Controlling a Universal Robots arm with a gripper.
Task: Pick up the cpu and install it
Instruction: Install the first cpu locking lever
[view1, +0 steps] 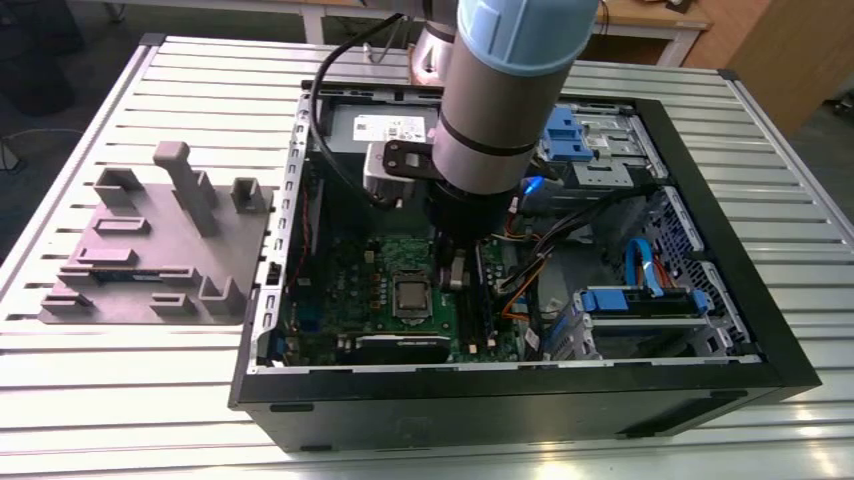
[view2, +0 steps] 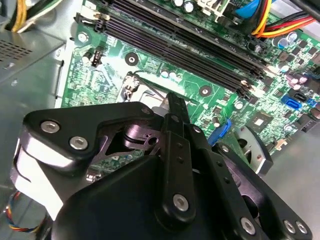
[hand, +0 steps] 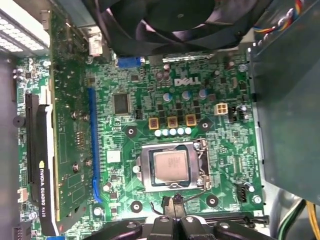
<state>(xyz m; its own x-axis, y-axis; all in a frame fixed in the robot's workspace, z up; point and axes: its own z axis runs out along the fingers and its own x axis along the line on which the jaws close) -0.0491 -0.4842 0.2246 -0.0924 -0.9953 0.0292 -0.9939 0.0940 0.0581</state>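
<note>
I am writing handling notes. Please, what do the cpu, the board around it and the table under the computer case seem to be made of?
The cpu: its top looks like matte silvery-grey metal, with a dull even sheen. The motherboard: probably a laminate circuit board, glossy green with fine traces and solder points. The table: apparently light, slatted metal, perhaps aluminium, with soft reflections along its ribs.

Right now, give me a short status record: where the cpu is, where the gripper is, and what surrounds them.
cpu: small square silvery-grey chip lying flat in the metal socket frame on the green motherboard
gripper: black gripper above the board beside the socket, holding nothing visible
enclosure: open black computer case on the slatted metal table
nearby: black fan
</note>
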